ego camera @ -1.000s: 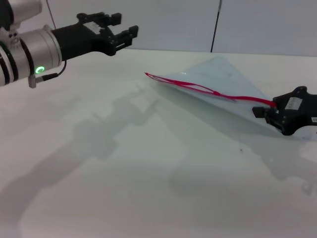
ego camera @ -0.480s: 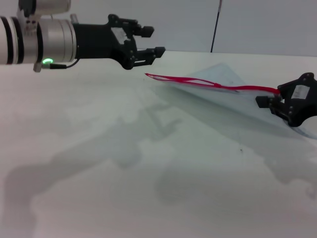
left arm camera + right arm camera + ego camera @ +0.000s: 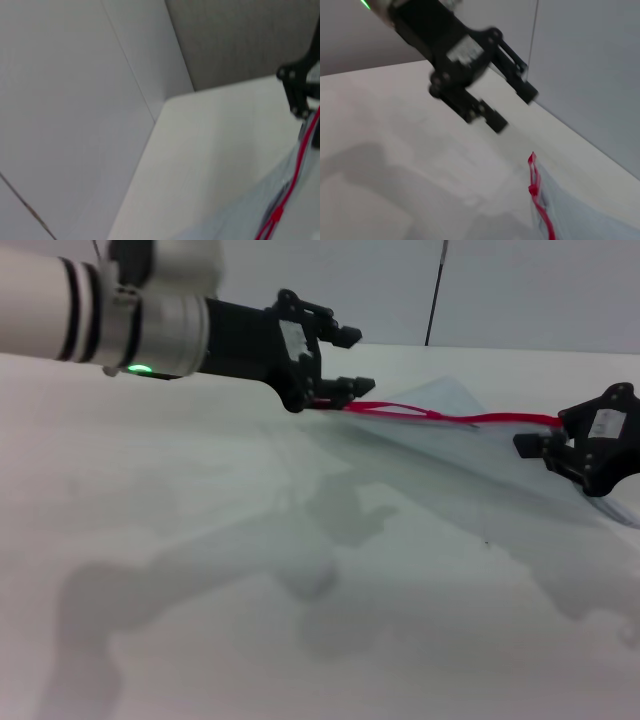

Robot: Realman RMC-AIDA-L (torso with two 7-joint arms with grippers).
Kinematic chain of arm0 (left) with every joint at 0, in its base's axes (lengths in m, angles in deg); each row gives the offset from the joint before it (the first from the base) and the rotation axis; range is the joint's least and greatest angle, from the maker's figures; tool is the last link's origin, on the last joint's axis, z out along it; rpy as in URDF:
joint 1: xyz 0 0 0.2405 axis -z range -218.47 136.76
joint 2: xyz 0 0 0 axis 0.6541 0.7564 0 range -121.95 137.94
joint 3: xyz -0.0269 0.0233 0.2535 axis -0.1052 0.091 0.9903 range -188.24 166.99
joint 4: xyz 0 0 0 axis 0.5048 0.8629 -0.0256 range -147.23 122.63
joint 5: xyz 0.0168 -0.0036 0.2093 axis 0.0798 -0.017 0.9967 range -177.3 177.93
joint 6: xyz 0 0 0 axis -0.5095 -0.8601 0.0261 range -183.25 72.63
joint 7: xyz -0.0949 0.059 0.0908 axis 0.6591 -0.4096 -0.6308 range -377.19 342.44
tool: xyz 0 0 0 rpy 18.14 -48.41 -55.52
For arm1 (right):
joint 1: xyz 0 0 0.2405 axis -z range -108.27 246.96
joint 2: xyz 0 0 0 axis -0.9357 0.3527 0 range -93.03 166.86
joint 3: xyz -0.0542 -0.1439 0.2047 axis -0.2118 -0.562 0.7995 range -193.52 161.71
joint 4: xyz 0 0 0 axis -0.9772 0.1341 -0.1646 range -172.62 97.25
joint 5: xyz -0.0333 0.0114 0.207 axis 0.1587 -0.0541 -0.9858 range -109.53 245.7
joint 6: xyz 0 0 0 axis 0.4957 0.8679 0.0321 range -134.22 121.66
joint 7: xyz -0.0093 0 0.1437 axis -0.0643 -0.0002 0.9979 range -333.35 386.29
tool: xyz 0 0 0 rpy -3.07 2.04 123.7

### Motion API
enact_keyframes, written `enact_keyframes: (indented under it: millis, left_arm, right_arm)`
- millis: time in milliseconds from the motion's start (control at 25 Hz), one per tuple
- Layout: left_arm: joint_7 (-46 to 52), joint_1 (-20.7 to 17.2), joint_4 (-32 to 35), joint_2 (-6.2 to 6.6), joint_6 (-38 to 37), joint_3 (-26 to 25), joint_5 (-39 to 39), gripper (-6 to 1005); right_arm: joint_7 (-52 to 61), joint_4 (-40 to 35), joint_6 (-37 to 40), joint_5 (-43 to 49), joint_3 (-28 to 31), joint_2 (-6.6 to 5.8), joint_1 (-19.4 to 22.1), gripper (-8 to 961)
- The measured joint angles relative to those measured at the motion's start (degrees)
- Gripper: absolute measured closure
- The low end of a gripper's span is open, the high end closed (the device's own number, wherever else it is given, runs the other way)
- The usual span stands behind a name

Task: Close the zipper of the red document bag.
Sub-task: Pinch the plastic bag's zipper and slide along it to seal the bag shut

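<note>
The red document bag, a translucent pale pouch, lies tilted with its red-trimmed edge raised off the white table. The zipper runs along that edge and gapes a little near its left end. My left gripper is open at that left end, with its lower finger a little short of the red strip. At the right end, my right gripper is shut on the bag's corner. The right wrist view shows the left gripper above the zipper's end. The left wrist view shows the zipper leading to the right gripper.
A grey wall with a dark vertical seam stands behind the table's far edge. The arms' shadows fall across the white tabletop in front of the bag.
My left arm has swung right and down, from the far left to the zipper's left end. The right gripper lifted the bag's corner slightly a second ago and is still moving slowly.
</note>
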Motion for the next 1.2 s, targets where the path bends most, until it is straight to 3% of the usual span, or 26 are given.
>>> enact_keyframes:
  millis: [160, 280, 1200]
  left_arm:
    - [0.39, 1.0, 2.26, -3.01, 0.02, -0.02, 7.86, 453]
    - [0.63, 1.44, 3.82, -4.14, 0.06, 0.54, 10.69, 450]
    - [0.81, 2.52, 4.73, -4.53, 2.3, 3.5, 10.98, 462]
  right_arm:
    - [0.68, -1.71, 1.02, 0.0, -0.72, 0.03, 0.23, 906]
    - [1.33, -3.1, 1.23, 0.04, -2.24, 0.05, 0.38, 905]
    - [2.72, -6.99, 1.07, 0.0, -5.48, 0.07, 0.62, 906]
